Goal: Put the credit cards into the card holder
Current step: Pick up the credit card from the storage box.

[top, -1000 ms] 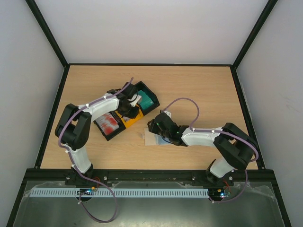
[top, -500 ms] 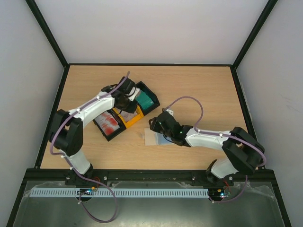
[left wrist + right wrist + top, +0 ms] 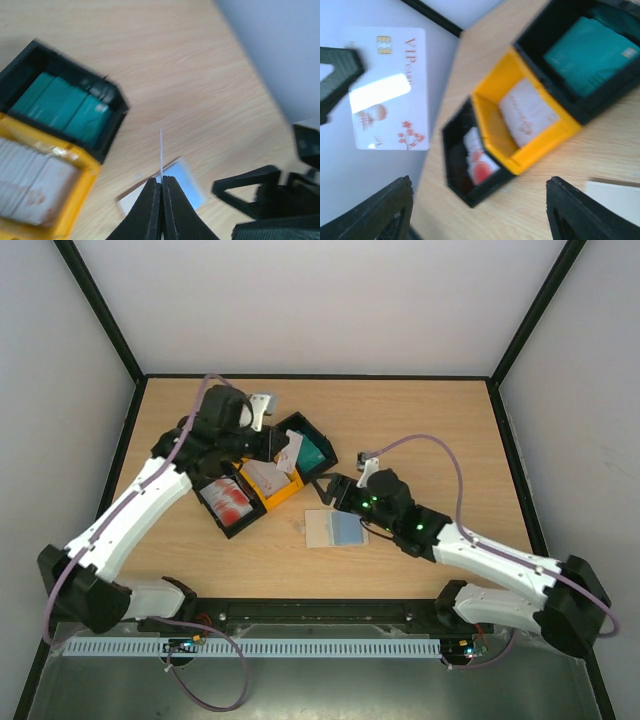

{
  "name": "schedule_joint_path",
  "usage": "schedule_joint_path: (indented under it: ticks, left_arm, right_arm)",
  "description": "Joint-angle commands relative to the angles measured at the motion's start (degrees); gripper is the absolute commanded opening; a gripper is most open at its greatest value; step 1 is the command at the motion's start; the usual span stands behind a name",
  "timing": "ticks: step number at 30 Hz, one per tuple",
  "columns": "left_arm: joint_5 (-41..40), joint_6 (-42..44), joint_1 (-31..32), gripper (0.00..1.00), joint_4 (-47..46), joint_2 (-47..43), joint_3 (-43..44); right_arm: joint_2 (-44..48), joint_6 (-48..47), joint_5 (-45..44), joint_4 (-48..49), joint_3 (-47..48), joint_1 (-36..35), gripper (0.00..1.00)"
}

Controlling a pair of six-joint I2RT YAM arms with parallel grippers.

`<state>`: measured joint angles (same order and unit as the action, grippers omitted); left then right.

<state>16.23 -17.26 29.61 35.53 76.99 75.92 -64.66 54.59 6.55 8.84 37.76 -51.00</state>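
- We see the left claw (image 3: 161, 183) pinched shut on one pale card (image 3: 390, 90), edge-on, long axis across its fingers.
- The right claw (image 3: 326, 490) gapes empty, with one opened card holder (image 3: 335, 529) just beside it.
- Three trays (image 3: 283, 492) sit below the left claw.

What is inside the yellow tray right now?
The yellow tray holds a stack of pale whitish cards with faint reddish print. The top card's face shows, with strips of other cards' faces beside it. The other parts of the cards beneath and the tray floor under the stack are covered.
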Motion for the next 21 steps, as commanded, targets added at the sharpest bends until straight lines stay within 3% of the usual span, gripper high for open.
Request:
schedule_joint_path:
  ticks: [1,9,15,21]
  left_arm:
    - [13.6,-13.4,0.3,0.02,-10.1,-6.4,-1.8]
    - [24.3,-28.9,0.4,0.02,-24.9,-13.5,-6.1]
    - [27.1,-33.6,0.4,0.02,-28.2,-15.1,-6.7]
    - [27.9,-34.3,0.4,0.02,-28.0,-16.3,-6.8]
  right_arm:
    - [7.9,1.8,4.9,5.5,-0.3,0.1,0.73]
    - [11.8,8.1,12.2,13.7,0.0,0.1,0.7]
    - [12.0,12.7,17.2,25.1,-2.0,0.1,0.5]
    - [9.7,15.0,20.9,30.7,-0.8,0.0,0.38]
